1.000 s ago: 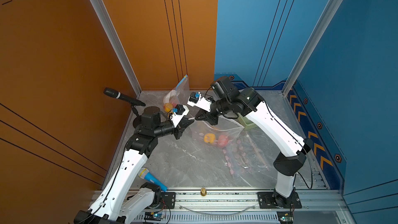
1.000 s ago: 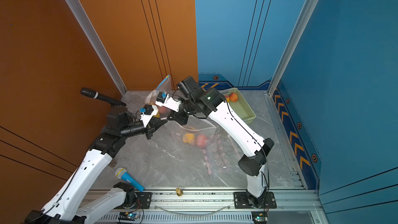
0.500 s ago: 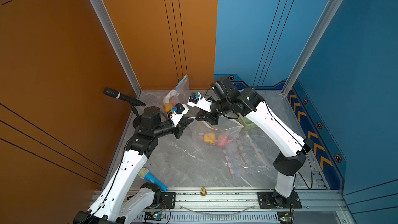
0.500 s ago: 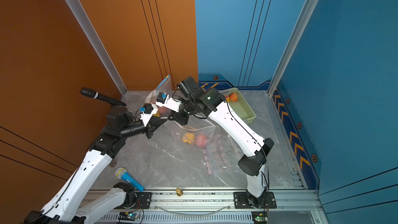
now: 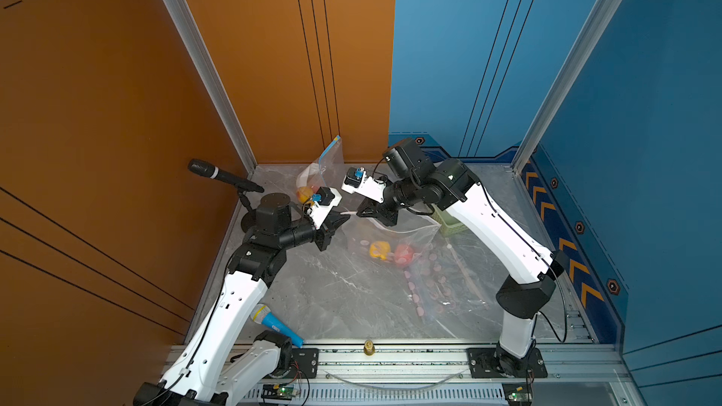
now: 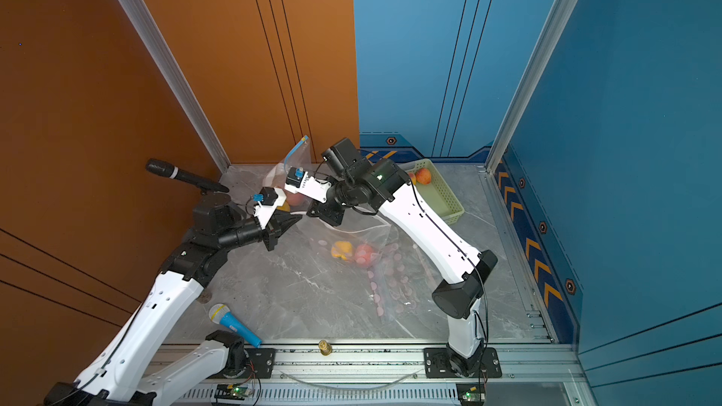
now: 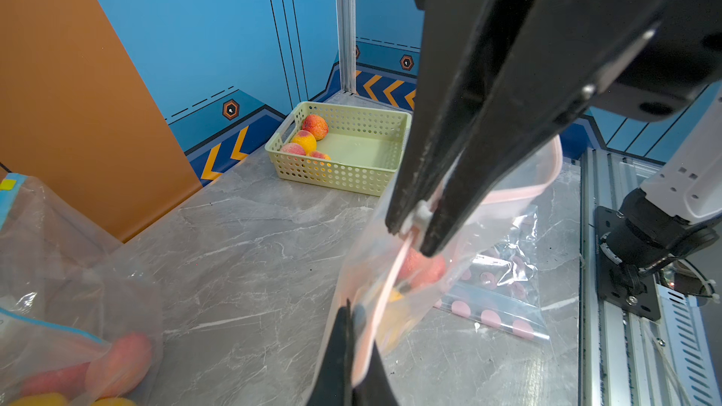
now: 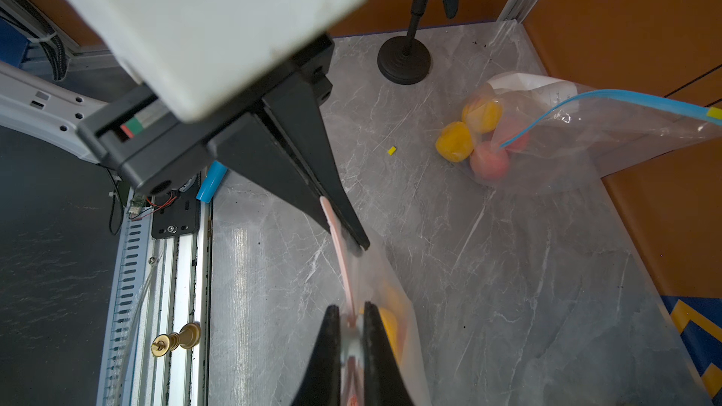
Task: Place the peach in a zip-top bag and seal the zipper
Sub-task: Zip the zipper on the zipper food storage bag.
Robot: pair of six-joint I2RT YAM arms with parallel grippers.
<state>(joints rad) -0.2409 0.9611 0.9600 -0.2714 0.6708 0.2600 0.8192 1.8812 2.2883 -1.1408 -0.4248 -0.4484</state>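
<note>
The peach (image 5: 402, 255) is already inside the clear bag (image 5: 394, 234), down at the bottom next to a yellow fruit (image 5: 378, 249). So the first part of my job looks done. What is left is closing the pink zipper (image 8: 339, 242) all the way.

I hold that zipper with both pincers, and the bag hangs from it with its bottom down on the gray surface (image 5: 332, 298). My left pincer (image 5: 346, 217) is pinched tight on one end of the pink strip. My right pincer (image 5: 359, 213) is pinched narrow on the strip just beside it, with a small white bit between its tips. I think that may be the slider, but I cannot be sure. The short piece of zipper between my two pincers looks pressed flat. Past my right pincer, the left wrist view shows the pink strip bending out in a loop, so I think most of the bag's mouth is not shut yet.

Both my arms reach in toward the middle, well above the surface, and their tips almost meet, point to point.

A green basket (image 7: 336, 177) with more peaches sits in the far corner. Another bag (image 8: 586, 138), with a blue zipper, leans on the back wall.
</note>
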